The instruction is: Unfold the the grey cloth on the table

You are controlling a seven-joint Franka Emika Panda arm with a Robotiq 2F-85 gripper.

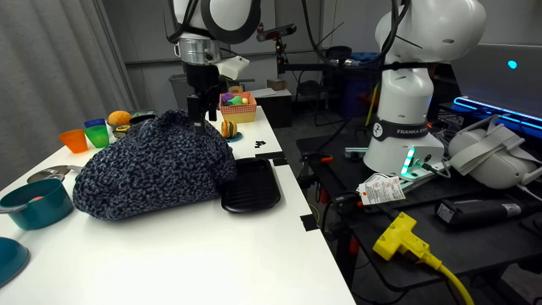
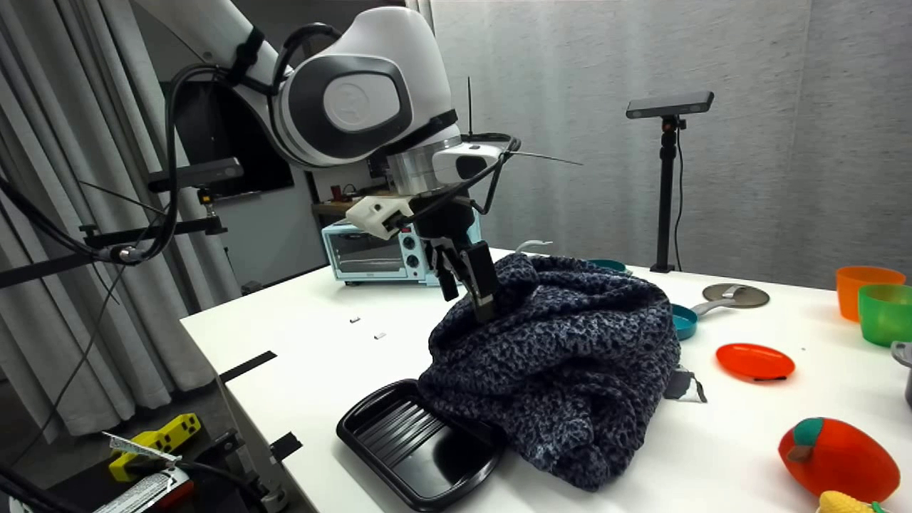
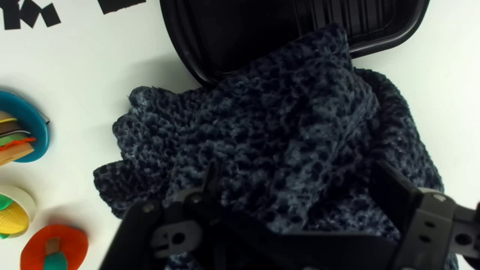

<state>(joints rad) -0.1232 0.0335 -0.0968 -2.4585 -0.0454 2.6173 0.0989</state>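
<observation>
One grey cloth (image 2: pixel 563 370), dark with lighter flecks, lay rumpled in a heap on the white table (image 1: pixel 190 262), a fold of it lapping over the rim of a black tray (image 2: pixel 399 434) just beside it. The gripper (image 3: pixel 298 172) hung above the cloth with its fingers (image 3: pixel 393 191) angled down, and its jaws were spread well apart; in the wrist view a ridge of the cloth showed between them. I could not tell whether the fingertips touched the cloth.

In an exterior view, a teal pot (image 1: pixel 46 212) stood near one end of the cloth, and the pink thing (image 1: pixel 36 198) inside it was too hidden to make out. A teal bowl (image 1: pixel 12 259) sat farther from the cloth. In both exterior views an orange cup (image 1: pixel 75 142) and a green cup (image 1: pixel 98 136) stood side by side, apart from the cloth. Behind the cloth in an exterior view, a toy burger (image 1: pixel 229 129) sat on a blue plate (image 1: pixel 238 137), and a basket (image 1: pixel 239 115) of toys (image 1: pixel 235 101) stood farther from the cloth.

In an exterior view a pale blue toaster oven (image 2: pixel 370 253) stood beyond the cloth. A small teal pan (image 2: pixel 685 325) lay just beside the cloth, with a lid (image 2: pixel 749 298) farther out from it. A red plate (image 2: pixel 755 361) lay near the cloth, and a red toy (image 2: pixel 848 463) farther from it.
</observation>
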